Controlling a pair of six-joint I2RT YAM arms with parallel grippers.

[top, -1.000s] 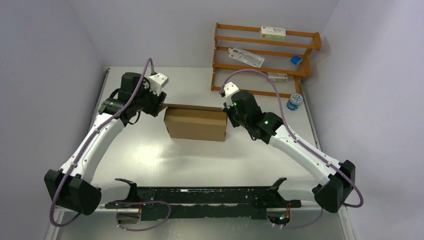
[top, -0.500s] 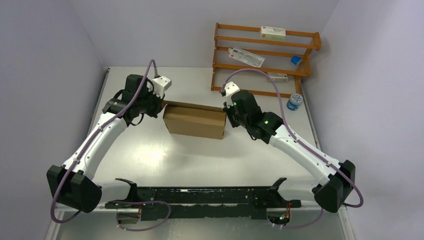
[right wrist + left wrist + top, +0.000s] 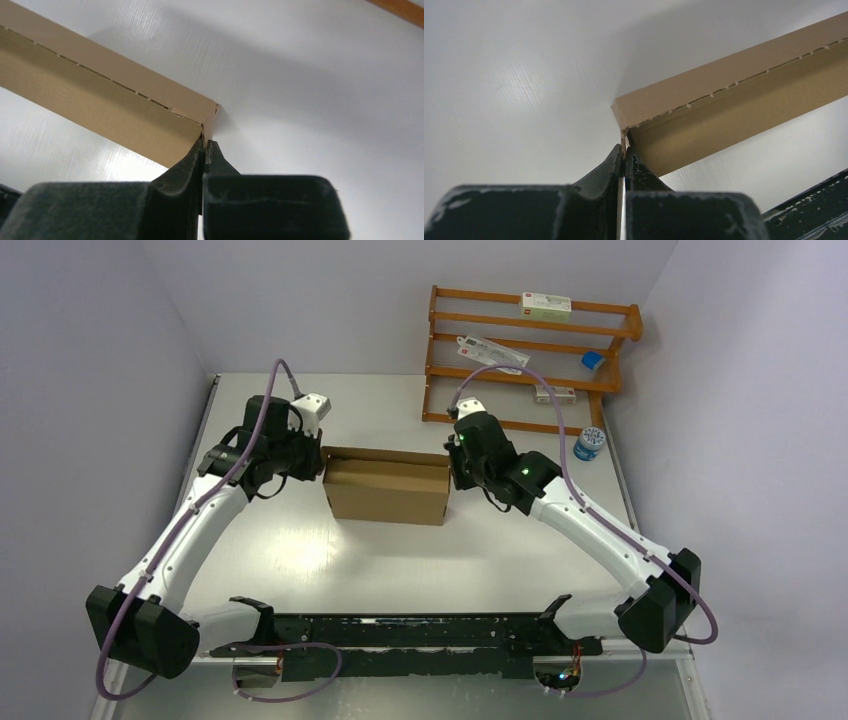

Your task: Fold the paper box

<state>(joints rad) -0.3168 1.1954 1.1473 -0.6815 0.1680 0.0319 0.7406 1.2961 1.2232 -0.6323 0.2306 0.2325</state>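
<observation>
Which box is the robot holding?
The big plain brown paper box, pinched at both ends. The small white boxes sit on the wooden rack.

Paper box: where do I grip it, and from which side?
Grip the thin upright cardboard edge at each end corner of the paper box, coming from outside each short end. Those edges stand free and fit narrow jaws; the left tool and right tool pinch them so.

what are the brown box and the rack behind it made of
The paper box looks like plain brown cardboard, matte and unprinted: the wrist views show a perforated fold line and a thin raw edge. The rack looks like wood with an orange-brown stain, going by its colour and slats; the finish is unclear.
</observation>
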